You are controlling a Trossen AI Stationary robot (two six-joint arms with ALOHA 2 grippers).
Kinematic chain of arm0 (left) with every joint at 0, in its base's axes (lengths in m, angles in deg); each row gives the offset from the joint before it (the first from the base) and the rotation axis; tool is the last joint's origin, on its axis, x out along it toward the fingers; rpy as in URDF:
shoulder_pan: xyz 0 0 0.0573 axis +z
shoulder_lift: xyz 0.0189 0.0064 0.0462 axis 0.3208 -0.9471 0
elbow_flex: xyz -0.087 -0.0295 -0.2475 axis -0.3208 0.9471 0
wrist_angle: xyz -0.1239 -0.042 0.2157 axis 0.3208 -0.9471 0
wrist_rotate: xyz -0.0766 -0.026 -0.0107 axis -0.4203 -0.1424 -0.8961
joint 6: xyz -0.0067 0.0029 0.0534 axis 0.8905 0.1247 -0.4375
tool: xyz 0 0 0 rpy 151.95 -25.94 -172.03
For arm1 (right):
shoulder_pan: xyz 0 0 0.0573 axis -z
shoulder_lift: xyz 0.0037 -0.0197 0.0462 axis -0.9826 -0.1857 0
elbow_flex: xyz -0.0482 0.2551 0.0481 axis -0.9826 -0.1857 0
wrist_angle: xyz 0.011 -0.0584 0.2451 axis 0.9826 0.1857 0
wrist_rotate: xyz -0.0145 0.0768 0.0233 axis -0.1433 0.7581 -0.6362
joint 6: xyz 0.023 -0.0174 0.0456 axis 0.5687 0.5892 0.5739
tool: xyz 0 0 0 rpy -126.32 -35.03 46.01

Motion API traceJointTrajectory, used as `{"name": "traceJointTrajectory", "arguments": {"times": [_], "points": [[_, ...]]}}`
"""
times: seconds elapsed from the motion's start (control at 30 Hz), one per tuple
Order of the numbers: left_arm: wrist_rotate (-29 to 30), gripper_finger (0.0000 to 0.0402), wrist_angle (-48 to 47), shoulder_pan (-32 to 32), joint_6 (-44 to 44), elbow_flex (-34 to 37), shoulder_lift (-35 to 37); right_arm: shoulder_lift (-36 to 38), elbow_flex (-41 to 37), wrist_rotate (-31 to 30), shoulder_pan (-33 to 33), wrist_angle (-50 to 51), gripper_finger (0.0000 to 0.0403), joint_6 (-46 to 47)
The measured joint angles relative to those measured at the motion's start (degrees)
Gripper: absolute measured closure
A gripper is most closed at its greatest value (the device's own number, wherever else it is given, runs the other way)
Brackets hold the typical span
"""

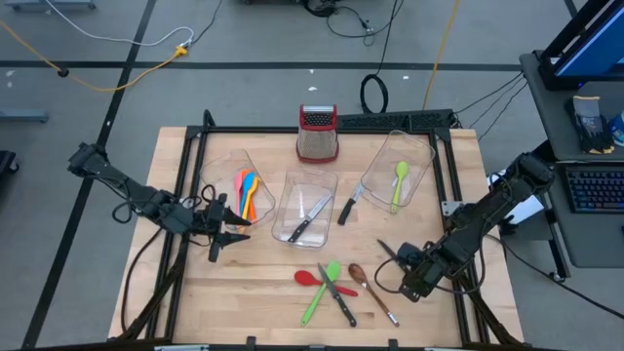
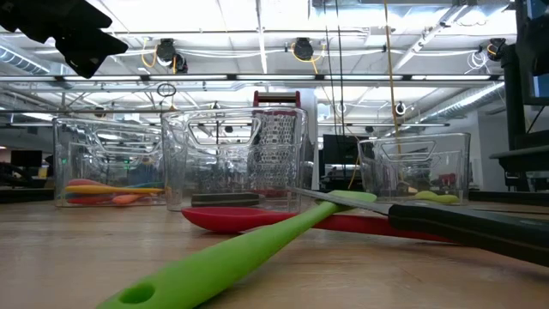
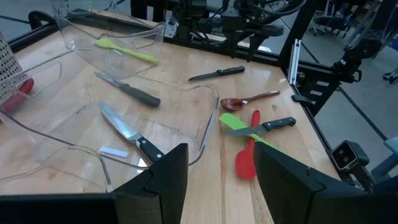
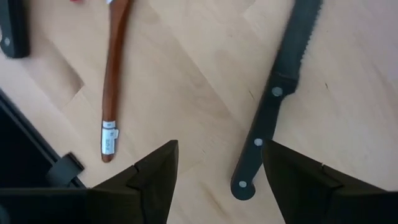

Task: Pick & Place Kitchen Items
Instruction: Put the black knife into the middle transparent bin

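My right gripper [image 4: 217, 180] hangs open just above the wood at the table's near right [image 1: 400, 265]. The butt of a black-handled serrated knife [image 4: 268, 118] lies below the gap between its fingers, untouched. A brown spoon [image 4: 112, 74] lies beside it. My left gripper [image 3: 214, 180] stands open above the table's left part [image 1: 237, 230], to the left of the middle clear bin [image 1: 307, 207], which holds a knife [image 3: 127, 130]. A red spoon [image 1: 310, 278], a green spatula [image 1: 322, 291] and another knife [image 1: 338, 294] lie crossed near the front edge.
The left bin [image 1: 249, 190] holds pink, orange and blue utensils. The right bin [image 1: 400, 175] holds a light green spatula [image 1: 400, 183]. A knife [image 1: 346, 207] lies between the middle and right bins. A red-topped grater [image 1: 318, 135] stands at the far edge. A black frame borders the table.
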Motion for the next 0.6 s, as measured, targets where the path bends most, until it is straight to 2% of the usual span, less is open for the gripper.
{"name": "traceJointTrajectory", "arguments": {"times": [0.2,0.33,0.47,0.6], "points": [[0.02,0.0215,0.0,0.0,0.05,0.0,0.0,0.0,-0.78,0.11,0.0,0.82,0.018,5.35],[0.02,0.0215,-0.02,-0.02,0.28,0.0,0.0,0.0,-3.86,2.25,0.0,-0.7,0.0179,7.14],[0.02,0.0215,-0.01,-0.02,0.33,0.0,0.0,0.0,-7.25,4.84,0.0,-2.86,0.0181,8.68],[0.02,0.0215,0.0,-0.02,0.42,0.0,0.0,0.0,-9.34,4.72,0.02,-8.32,0.0183,8.7]]}}
